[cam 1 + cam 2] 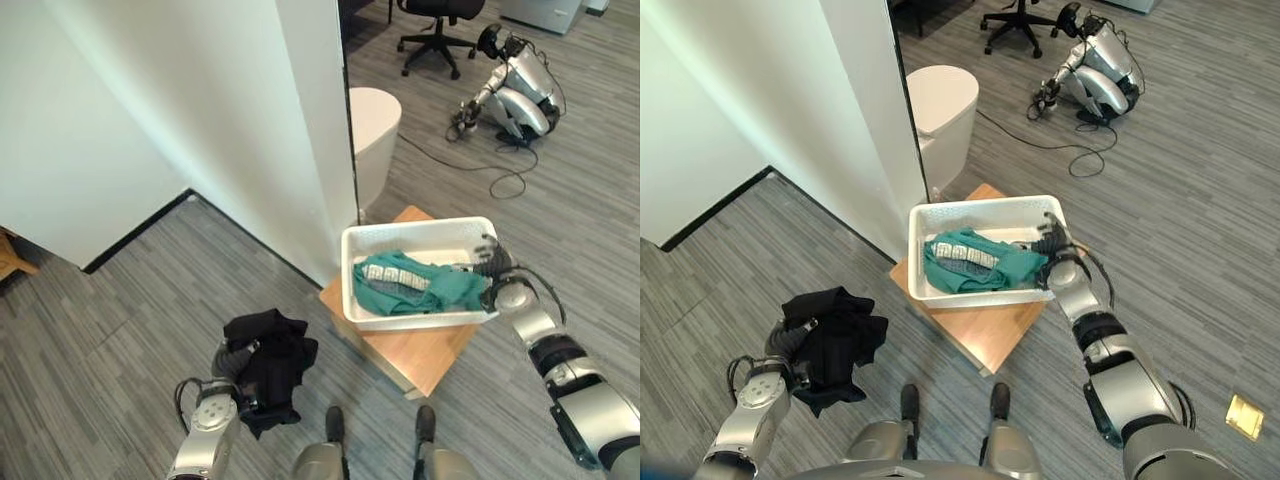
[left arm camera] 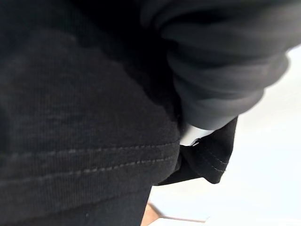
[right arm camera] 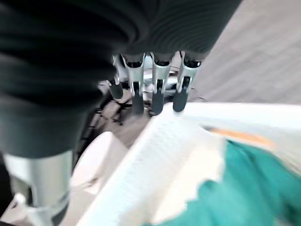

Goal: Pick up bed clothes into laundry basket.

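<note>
Left eye view, bottom left: left hand point(image 1: 232, 385) clutches bunched black garment point(image 1: 268, 366); soft, light, droopy, best gripped mid-bunch. Centre right: right hand point(image 1: 492, 266), fingers straight, over white laundry basket point(image 1: 349, 262) holding green clothes point(image 1: 415, 282), on wooden stool point(image 1: 420, 352).

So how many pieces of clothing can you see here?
2, maybe more. A black garment hangs bunched over the left robot hand, and a green garment lies in the white basket; more could be hidden beneath it.
</note>
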### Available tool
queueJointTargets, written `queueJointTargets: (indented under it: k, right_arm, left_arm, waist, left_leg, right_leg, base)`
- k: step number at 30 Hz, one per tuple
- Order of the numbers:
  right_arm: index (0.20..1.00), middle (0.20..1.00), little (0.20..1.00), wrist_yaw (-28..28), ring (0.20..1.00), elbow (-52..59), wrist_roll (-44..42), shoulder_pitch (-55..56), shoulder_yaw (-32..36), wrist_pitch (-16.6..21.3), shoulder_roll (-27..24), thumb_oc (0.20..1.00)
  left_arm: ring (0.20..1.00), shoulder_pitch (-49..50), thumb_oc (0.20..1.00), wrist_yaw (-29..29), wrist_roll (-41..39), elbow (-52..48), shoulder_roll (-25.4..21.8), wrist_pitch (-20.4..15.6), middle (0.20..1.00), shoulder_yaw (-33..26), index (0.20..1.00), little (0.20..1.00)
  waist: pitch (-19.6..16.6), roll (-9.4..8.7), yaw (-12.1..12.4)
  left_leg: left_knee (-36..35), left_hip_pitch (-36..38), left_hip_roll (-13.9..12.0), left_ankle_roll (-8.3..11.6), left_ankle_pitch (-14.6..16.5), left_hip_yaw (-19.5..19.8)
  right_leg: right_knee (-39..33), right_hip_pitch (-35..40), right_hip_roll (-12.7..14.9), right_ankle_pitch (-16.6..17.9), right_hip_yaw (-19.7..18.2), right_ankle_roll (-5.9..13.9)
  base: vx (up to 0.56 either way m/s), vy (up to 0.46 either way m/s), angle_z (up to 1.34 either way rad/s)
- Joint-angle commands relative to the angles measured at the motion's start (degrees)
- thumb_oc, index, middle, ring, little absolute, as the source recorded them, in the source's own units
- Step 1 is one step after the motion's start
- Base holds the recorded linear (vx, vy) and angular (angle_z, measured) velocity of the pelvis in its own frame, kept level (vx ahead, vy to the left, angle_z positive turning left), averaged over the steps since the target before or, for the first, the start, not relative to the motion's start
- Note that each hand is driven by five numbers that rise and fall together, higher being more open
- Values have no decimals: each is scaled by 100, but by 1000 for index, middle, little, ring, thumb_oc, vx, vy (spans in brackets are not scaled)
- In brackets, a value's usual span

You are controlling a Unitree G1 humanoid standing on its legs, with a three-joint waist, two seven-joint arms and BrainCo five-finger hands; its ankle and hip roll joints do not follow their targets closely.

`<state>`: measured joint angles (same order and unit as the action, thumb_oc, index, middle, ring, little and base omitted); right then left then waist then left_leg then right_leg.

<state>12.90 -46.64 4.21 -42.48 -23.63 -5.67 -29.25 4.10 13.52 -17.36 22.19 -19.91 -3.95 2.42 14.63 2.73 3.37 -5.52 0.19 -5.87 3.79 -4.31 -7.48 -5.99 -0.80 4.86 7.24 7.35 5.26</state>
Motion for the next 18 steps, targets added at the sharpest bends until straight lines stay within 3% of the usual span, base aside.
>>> queueJointTargets:
  k: [1, 6, 10, 13, 16, 18]
  right_arm:
    - [1000, 1000, 1000, -86, 1000, 366, 536, -952, -250, 304, -381, 1000]
    - [1000, 1000, 1000, -336, 1000, 2269, 999, -536, 95, 366, -1631, 1000]
    - [1000, 1000, 1000, -331, 1000, 4212, 685, 1503, 2015, 652, -2161, 1000]
    - [1000, 1000, 1000, -99, 1000, 5281, 681, 3679, 4090, 839, -1597, 1000]
    - [1000, 1000, 1000, 301, 1000, 5244, 627, 4848, 5148, 961, -737, 1000]
    - [1000, 1000, 1000, 527, 1000, 4838, 682, 5314, 5440, 930, -495, 1000]
  left_arm:
    - [200, -403, 200, 86, -30, -276, -421, -533, 200, -49, 200, 200]
    - [200, -196, 200, -148, 202, -1153, -721, -626, 200, -433, 200, 200]
    - [200, -238, 200, -312, 466, -1899, -899, -665, 200, -800, 200, 200]
    - [200, -238, 200, -451, 603, -2671, -947, -676, 200, -1126, 200, 200]
    - [200, -219, 200, -580, 568, -3340, -843, -736, 200, -1246, 200, 200]
    - [200, -235, 200, -634, 487, -3645, -771, -807, 200, -1269, 200, 200]
  waist:
    - [-114, -535, 90]
    - [-290, -693, -99]
    - [-453, -729, -437]
    - [-614, -677, -819]
    - [-721, -583, -1208]
    - [-737, -548, -1443]
  left_leg:
    - [52, 233, -221, 265, 346, -331]
    - [52, 374, -244, 264, 423, -376]
    - [52, 507, -268, 247, 504, -486]
    - [52, 615, -278, 210, 564, -630]
    - [52, 691, -278, 168, 620, -767]
    - [52, 738, -278, 151, 662, -849]
  right_leg:
    - [99, 287, 349, -889, -62, 98]
    - [99, 385, 334, -912, -91, 116]
    - [99, 427, 334, -901, -184, 152]
    - [99, 412, 330, -872, -308, 181]
    - [100, 366, 321, -846, -477, 184]
    - [105, 327, 310, -836, -577, 194]
  base:
    - [17, -23, 4]
    - [5, -1, 1]
    - [15, 23, -3]
    - [69, 50, -18]
    - [34, 58, -36]
    - [-5, 58, -46]
